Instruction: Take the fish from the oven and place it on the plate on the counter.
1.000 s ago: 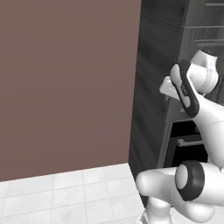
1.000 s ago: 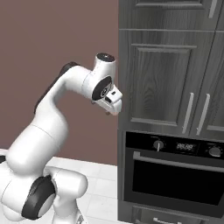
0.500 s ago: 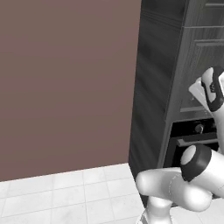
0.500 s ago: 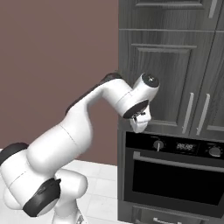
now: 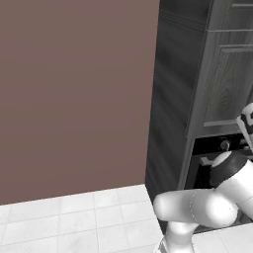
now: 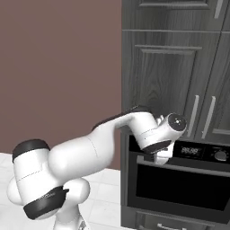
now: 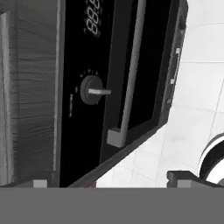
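The black oven (image 6: 179, 186) is built into the dark cabinets, and its door looks closed in the right base view. My gripper (image 6: 163, 158) hangs just in front of the left end of its control panel, above the door handle (image 6: 188, 168). In the hand view, which is rolled sideways, my open gripper (image 7: 109, 181) has nothing between its fingertips (image 7: 178, 176). It faces the round knob (image 7: 91, 89), the digital display (image 7: 92, 19) and the grey handle bar (image 7: 131, 74). The fish is hidden, and the plate and the counter are out of view.
Dark grey wood-grain cabinets (image 6: 166, 76) rise above the oven, with long handles (image 6: 194, 116) on the doors. A brown wall (image 5: 74, 94) stands to the left, over a white tiled floor (image 5: 74, 217). My arm (image 6: 103, 143) stretches across from the lower left.
The arm has swung right and downward from beside the upper cabinet to the front of the oven's control panel. The jaws have stayed open.
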